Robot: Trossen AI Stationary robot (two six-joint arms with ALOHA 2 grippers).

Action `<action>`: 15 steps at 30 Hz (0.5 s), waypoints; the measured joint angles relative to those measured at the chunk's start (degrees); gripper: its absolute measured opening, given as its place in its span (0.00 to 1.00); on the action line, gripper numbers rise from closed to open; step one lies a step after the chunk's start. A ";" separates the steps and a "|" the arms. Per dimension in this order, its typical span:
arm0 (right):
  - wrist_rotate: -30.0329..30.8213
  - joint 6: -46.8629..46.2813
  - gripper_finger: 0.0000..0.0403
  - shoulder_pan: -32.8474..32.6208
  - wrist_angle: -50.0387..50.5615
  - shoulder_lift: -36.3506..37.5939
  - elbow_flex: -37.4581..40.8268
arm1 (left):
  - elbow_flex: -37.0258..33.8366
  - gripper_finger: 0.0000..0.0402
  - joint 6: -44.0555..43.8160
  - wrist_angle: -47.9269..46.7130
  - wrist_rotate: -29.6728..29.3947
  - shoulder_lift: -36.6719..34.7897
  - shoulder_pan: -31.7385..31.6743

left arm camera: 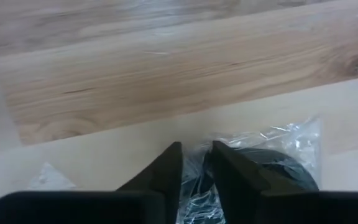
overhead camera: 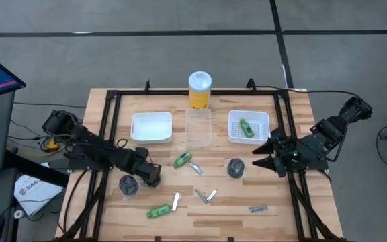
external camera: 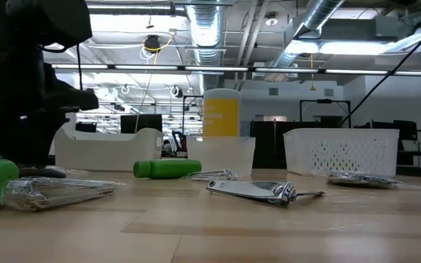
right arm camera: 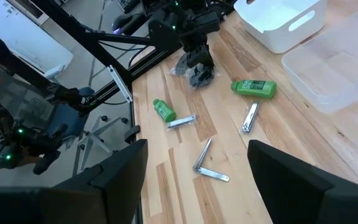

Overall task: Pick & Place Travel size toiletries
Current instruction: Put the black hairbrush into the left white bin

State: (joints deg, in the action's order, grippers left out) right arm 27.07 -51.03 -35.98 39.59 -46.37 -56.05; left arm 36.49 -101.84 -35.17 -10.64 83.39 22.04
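A dark round pot (overhead camera: 127, 185) in clear wrap lies on the table's left part, with my left gripper (overhead camera: 143, 176) shut on it. The left wrist view shows the pot (left arm camera: 272, 167) just past the gripper (left arm camera: 196, 155). A second dark pot (overhead camera: 235, 168) sits right of centre. My right gripper (overhead camera: 261, 156) hovers open beside it and touches nothing. One green bottle (overhead camera: 183, 160) lies mid-table and another (overhead camera: 158, 212) near the front edge. A third (overhead camera: 246, 128) lies in the white basket (overhead camera: 232, 138). Several slim silvery pieces (overhead camera: 205, 195) lie on the near half. My left gripper pinches the clear wrap (left arm camera: 247, 142) around the dark pot, at the pot's edge, between its two nearly closed fingers (left arm camera: 166, 171). It comes from above, slanting down from the table's left. In the right wrist view the pot (right arm camera: 197, 76) looks to rest on the table below the fingers.
At the far side stand a white bin (overhead camera: 152, 126), a clear tray (overhead camera: 199, 128) and the white basket, with a tall yellow cylinder (overhead camera: 200, 89) behind the tray. A black frame (overhead camera: 113, 128) runs along the table's edges.
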 joint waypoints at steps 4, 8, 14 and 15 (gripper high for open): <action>0.00 0.00 0.67 -0.01 0.00 0.00 0.00 | -1.28 0.09 -0.35 0.69 -0.06 -2.20 0.00; 0.00 0.00 0.67 -0.01 0.00 -0.01 0.00 | -1.59 0.01 -0.37 0.51 -0.86 -4.09 0.00; 0.00 0.00 0.67 0.00 0.00 0.00 0.00 | -1.59 0.00 -0.22 5.65 -1.74 -9.31 0.00; 0.00 0.00 0.67 0.01 0.00 0.00 0.00 | -1.59 0.00 0.13 7.35 -2.58 -10.82 0.00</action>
State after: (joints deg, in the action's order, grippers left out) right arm 27.07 -51.03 -35.97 39.59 -46.37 -56.05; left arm 34.89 -101.72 -27.82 -13.21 72.57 22.04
